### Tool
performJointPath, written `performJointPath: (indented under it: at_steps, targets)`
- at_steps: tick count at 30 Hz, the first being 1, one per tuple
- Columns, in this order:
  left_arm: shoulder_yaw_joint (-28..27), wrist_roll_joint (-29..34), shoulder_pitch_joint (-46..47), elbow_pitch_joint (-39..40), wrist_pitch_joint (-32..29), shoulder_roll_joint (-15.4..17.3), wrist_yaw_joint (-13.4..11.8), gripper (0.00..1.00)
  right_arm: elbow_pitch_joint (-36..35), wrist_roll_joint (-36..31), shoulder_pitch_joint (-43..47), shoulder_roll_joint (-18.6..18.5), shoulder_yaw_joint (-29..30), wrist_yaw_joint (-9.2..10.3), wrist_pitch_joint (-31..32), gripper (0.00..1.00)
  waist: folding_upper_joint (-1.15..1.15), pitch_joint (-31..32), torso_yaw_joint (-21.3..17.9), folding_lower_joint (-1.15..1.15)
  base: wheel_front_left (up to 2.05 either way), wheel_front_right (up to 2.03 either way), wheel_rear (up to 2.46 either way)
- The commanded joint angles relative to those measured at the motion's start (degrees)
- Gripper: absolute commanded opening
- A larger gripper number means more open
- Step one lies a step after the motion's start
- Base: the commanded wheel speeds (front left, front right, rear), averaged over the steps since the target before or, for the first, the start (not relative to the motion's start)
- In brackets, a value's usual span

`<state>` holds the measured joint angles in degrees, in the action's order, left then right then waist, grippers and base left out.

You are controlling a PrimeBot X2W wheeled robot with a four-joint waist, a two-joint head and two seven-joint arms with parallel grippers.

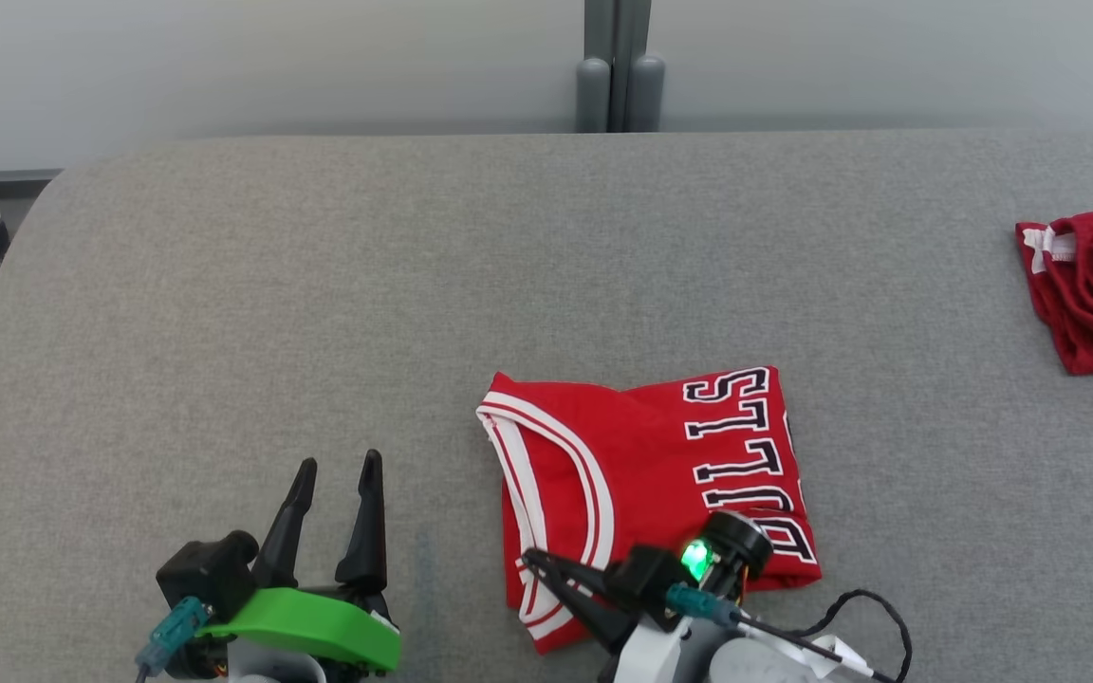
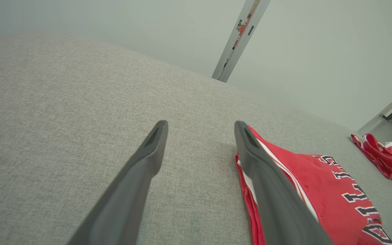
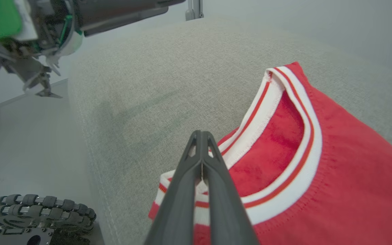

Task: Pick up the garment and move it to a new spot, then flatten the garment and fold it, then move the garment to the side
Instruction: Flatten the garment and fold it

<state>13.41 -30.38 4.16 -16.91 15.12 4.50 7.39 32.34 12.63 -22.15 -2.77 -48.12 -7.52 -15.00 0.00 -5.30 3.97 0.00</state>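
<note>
Garment (image 1: pixel 660 455): red jersey folded into a rough square, flat on the grey padded surface (image 1: pixel 319 285), off to the right-finger side of the left gripper (image 1: pixel 340 462), whose fingers are spread wide and empty. Right gripper (image 1: pixel 529 558): fingers pressed together, tips over the jersey's near white-trimmed corner, no cloth seen between them. Likely light, soft and floppy; folded layers may slide apart if lifted by one edge. Best hold: pinch all layers at the thicker trim under the right fingertips.

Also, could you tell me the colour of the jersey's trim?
White trim with a red stripe; best in right wrist view.
</note>
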Motion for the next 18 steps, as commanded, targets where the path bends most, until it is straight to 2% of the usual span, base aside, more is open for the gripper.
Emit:
performJointPath:
  at_steps: [1, 5, 6, 9, 10, 11, 12, 18]
  targets:
    - [-0.1, 0.5, 1.0, 0.3, 0.0, 0.5, 0.2, 1.0, -0.9, 0.2, -0.7, -0.2, 1.2, 0.08, -0.2, 0.0, 0.0, 0.2, -0.3, 0.0, 0.0, 0.0, 0.0]
    - [0.0, 1.0, 1.2, 0.9, 0.0, 0.5, 0.2, 1.0, -3.7, -0.9, -0.3, -0.2, 8.2, 0.08, -0.2, 0.0, 0.0, 1.1, -1.0, 0.0, 0.0, 0.0, 0.0]
    - [0.1, 1.1, 1.2, 0.9, 0.0, 0.4, 0.2, 1.0, -4.2, -1.3, -0.2, -0.2, 10.2, 0.08, -0.2, 0.06, 0.0, 1.3, -1.2, 0.0, 0.0, 0.0, 0.0]
    - [-0.1, 1.3, 1.3, 0.7, 0.0, 0.3, 0.2, 1.0, -5.5, -2.7, 1.2, -0.2, 17.4, 0.08, -0.2, 0.43, 0.0, 2.0, -1.9, 0.0, 0.0, 0.0, 0.0]
    - [-0.3, 1.4, 1.2, 0.7, 0.0, 0.3, 0.2, 1.0, -5.9, -3.0, 1.7, -0.2, 19.3, 0.08, -0.2, 0.49, 0.0, 2.2, -2.0, 0.0, 0.0, 0.0, 0.0]
    - [-0.5, 1.4, 1.0, 0.7, 0.0, 0.2, 0.2, 1.0, -6.5, -3.4, 2.2, -0.2, 21.8, 0.08, -0.2, 0.95, 0.0, 2.4, -2.2, 0.0, 0.0, 0.0, 0.0]
    - [-0.7, 1.4, 0.8, 0.7, 0.0, 0.2, 0.2, 1.0, -7.1, -3.6, 2.6, -0.2, 23.9, 0.08, -0.2, 1.0, 0.0, 2.6, -2.4, 0.0, 0.0, 0.0, 0.0]
    - [-1.9, 2.2, -0.8, 1.3, 0.0, -0.1, 0.2, 1.0, -11.4, -4.8, 7.2, -0.2, 36.1, 0.08, -0.2, 1.0, 0.0, 3.8, -2.9, 0.0, 0.0, 0.0, 0.0]
